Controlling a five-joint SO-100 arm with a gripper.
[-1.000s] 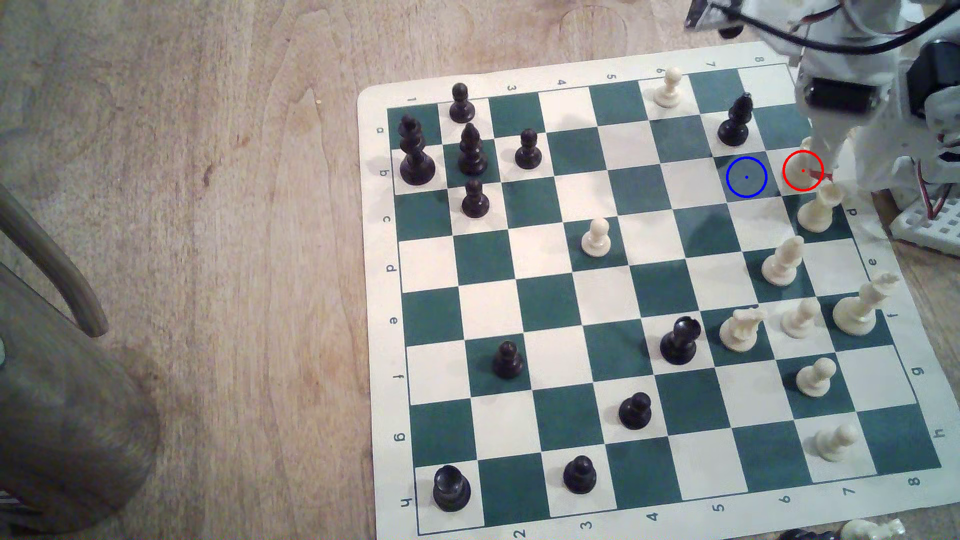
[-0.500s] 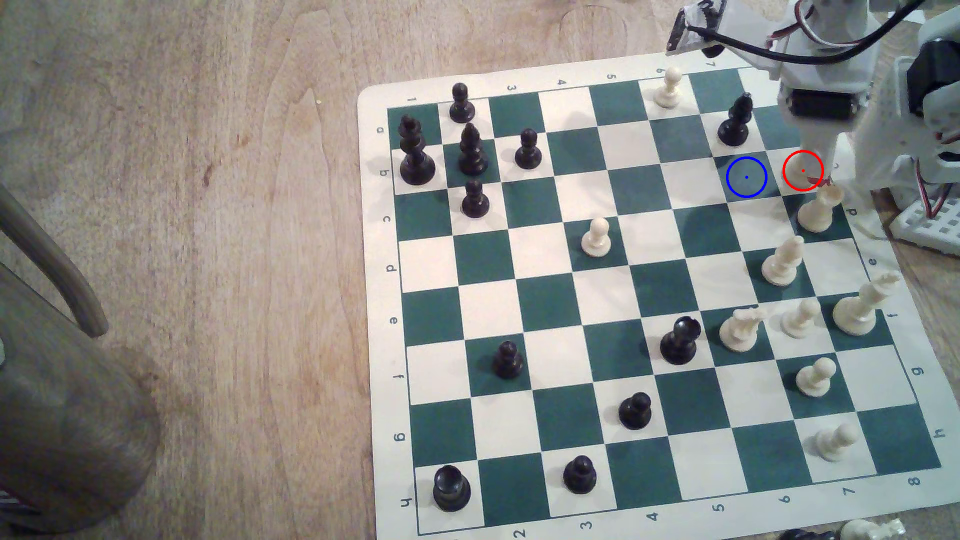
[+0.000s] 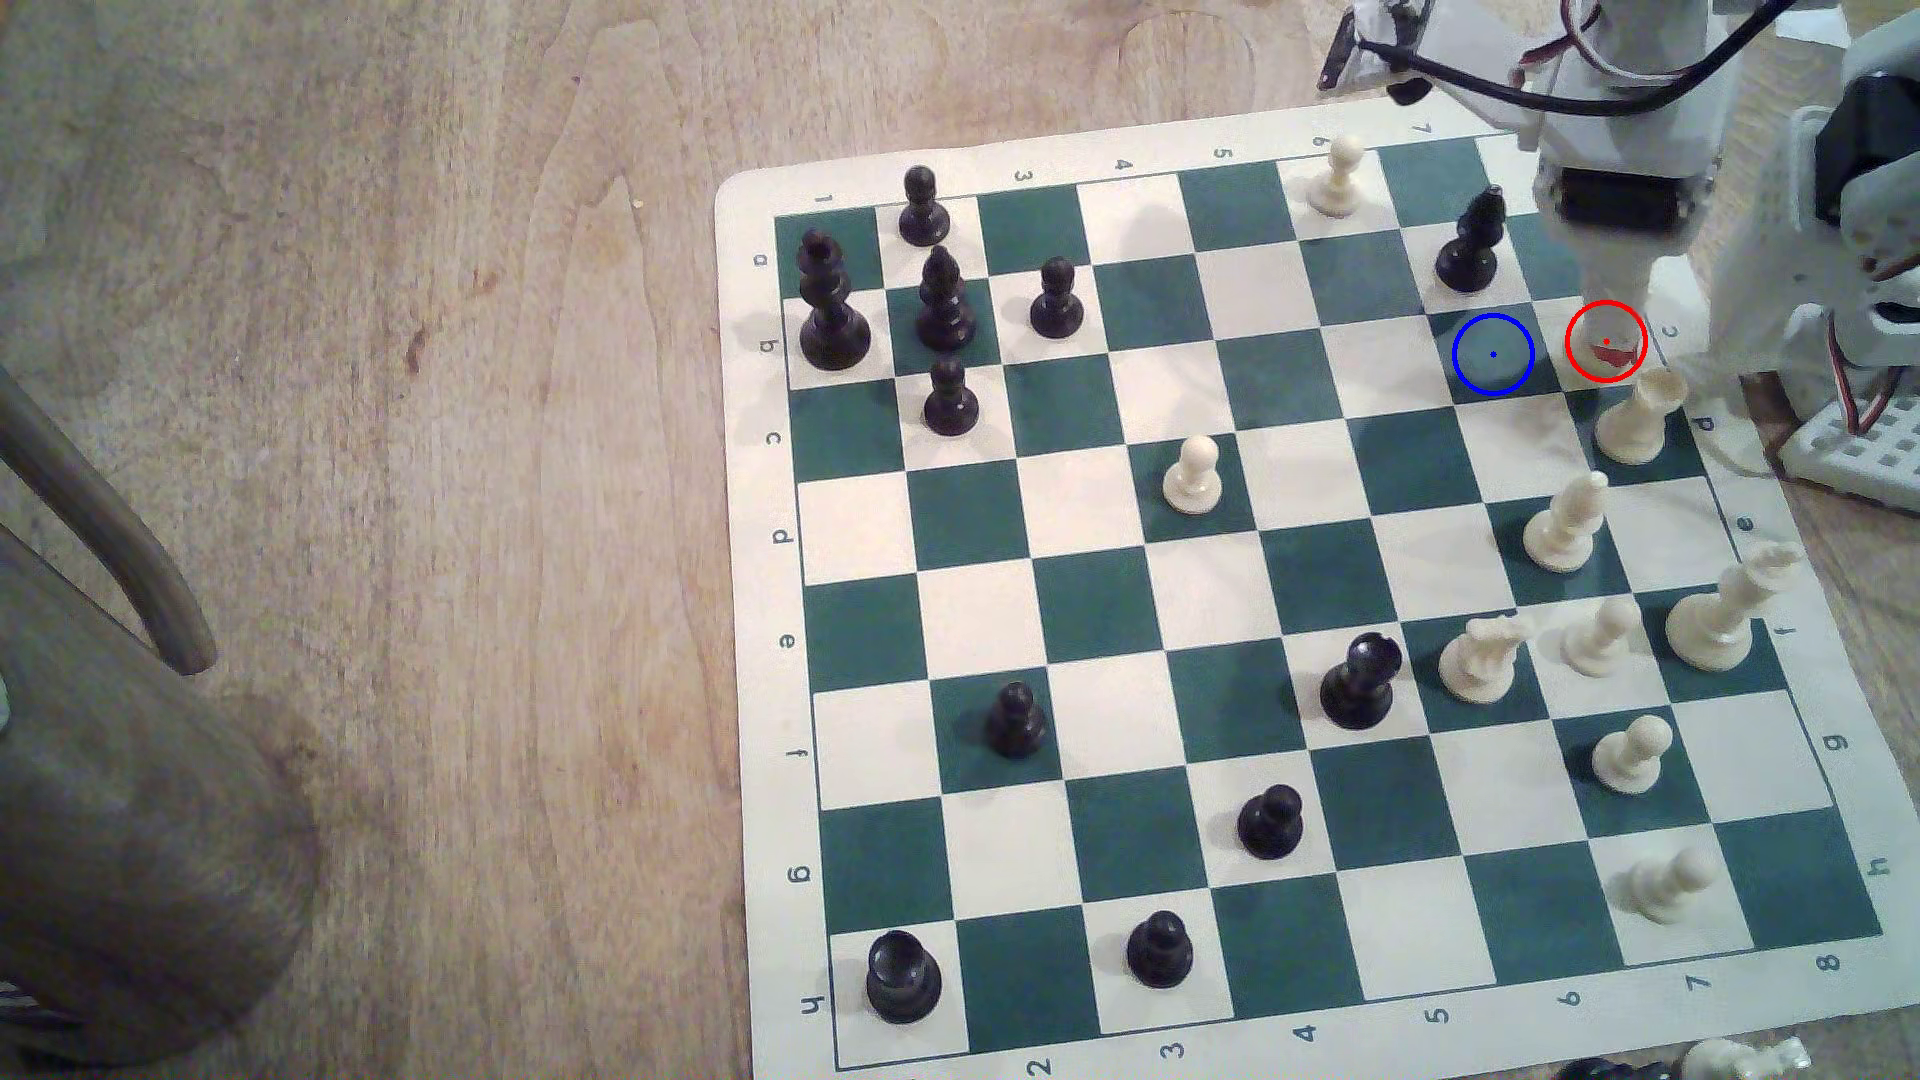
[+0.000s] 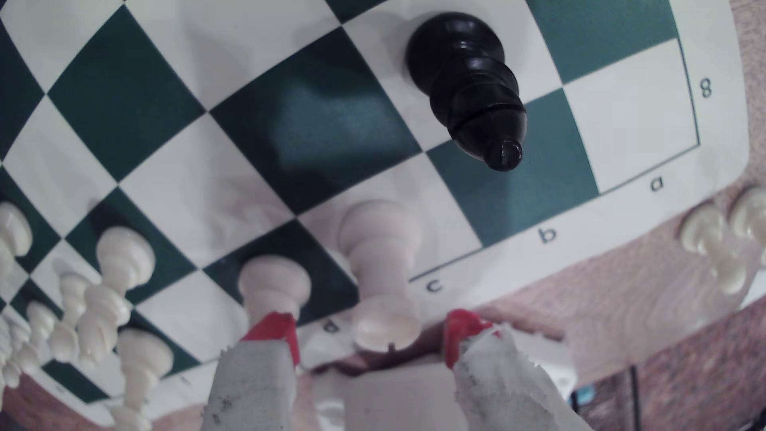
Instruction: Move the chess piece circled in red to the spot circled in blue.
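Gripper (image 4: pixel 369 335), white with red-taped fingertips (image 4: pixel 273 327), is down over the red-ringed white square at the exterior view's right board edge. Jaws spread, one tip on each side of the cream-white plastic chess piece (image 4: pixel 379 265) with round base, narrow waist and flat flared top. Gap visible between both tips and the piece in the wrist view; no contact. Piece stands upright on its white square, by the border letter "c". In the exterior view the arm covers most of it; only a red tip (image 3: pixel 1616 356) shows inside the ring.

Target spot (image 3: pixel 1493 354), dark green square with a blue ring and centre dot, is the next square toward the exterior view's left, unoccupied, with a soft shadow on it.

A second cream flared-top piece (image 3: pixel 1640 415) sits on the dark square just beside the ringed one, close to one fingertip in the wrist view. A black bishop-shaped piece (image 3: pixel 1470 244) stands one row beyond the spot, toward the board's far edge.

Green-and-white roll-up chessboard (image 3: pixel 1039 540) lies flat on the light wooden bench (image 3: pixel 416 415). Other cream pieces cluster along the exterior view's right, black ones mostly left and lower.
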